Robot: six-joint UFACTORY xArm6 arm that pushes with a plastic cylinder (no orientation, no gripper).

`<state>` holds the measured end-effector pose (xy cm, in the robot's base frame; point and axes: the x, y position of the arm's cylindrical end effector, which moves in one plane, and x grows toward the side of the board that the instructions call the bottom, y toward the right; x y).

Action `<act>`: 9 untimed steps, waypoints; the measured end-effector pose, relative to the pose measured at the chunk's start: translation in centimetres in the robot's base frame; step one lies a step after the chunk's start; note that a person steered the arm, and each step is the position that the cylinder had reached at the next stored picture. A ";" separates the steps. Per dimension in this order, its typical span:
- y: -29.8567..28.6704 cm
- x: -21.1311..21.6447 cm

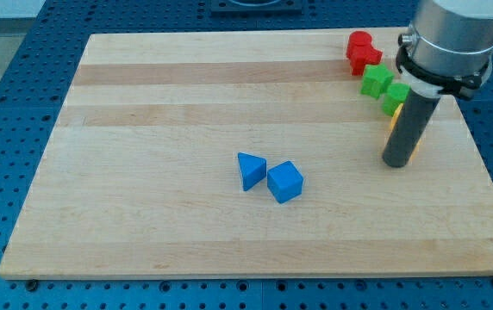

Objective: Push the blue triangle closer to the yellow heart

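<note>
Bright, even overhead light, soft faint shadows, sharp focus.

No legible text or markings anywhere.

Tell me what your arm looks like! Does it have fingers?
No fingers! My arm ends in a fat silver-grey cylinder ringed by a black band. Below that hangs a straight dark rod, and my tip is its plain round end.

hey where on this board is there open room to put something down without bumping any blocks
Open: the whole left half of the board, left of the blue triangle, and the strip along the bottom edge below the blue cube. Crowded: the top right, where the red blocks, green blocks and a partly hidden yellow block cluster around my tip.
</note>
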<state>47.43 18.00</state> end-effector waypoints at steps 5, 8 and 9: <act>-24.1 -3.3; -25.1 3.9; -16.4 1.8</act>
<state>49.26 1.56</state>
